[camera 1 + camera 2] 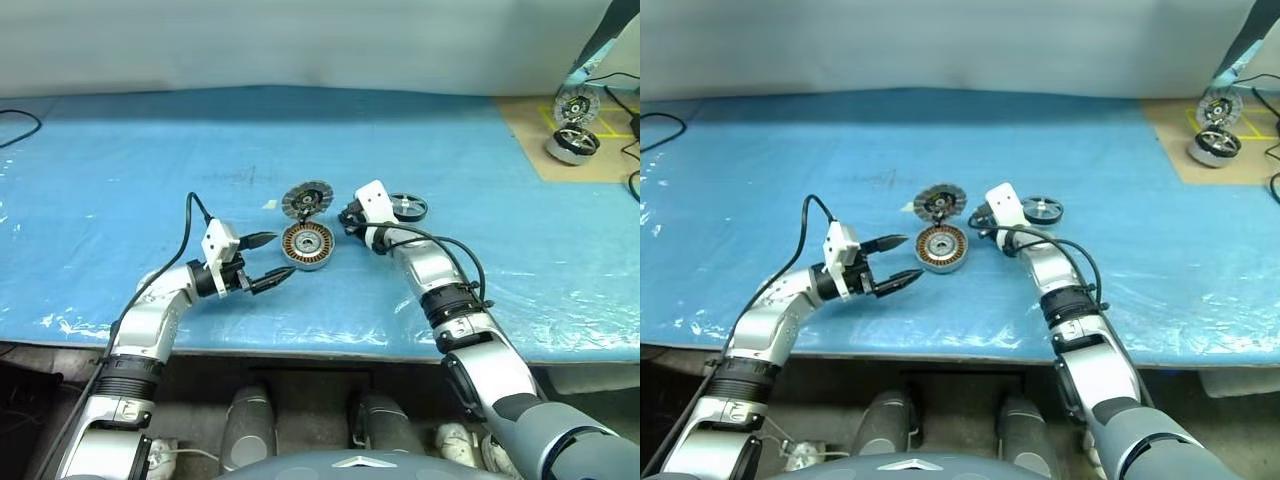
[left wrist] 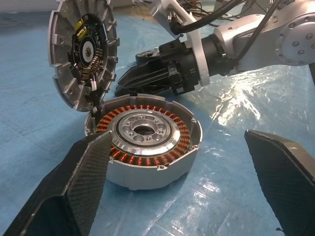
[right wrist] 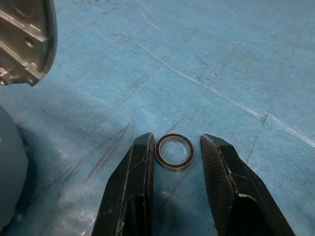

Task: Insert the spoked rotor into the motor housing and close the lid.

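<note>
Beside motor housing (image 1: pixel 307 246) — lid (image 1: pixel 306 200) upright, right fingers (image 3: pixel 135 167) flanking ring (image 3: pixel 174 151)

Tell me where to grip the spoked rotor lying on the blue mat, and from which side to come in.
Grip the spoked rotor across its black outer rim, coming from above with the fingers on opposite edges. It lies flat on the mat, so the rim offers the only raised edge; the spokes and hub look too low to pinch. The right tool is nearest to it.

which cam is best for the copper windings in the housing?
Left wrist view: the motor housing sits close up, open, its copper ring and central hub fully exposed, the lid tilted up behind it. Both eye views show the housing small, with the windings as a thin orange band. In the right wrist view I cannot make it out.
</note>
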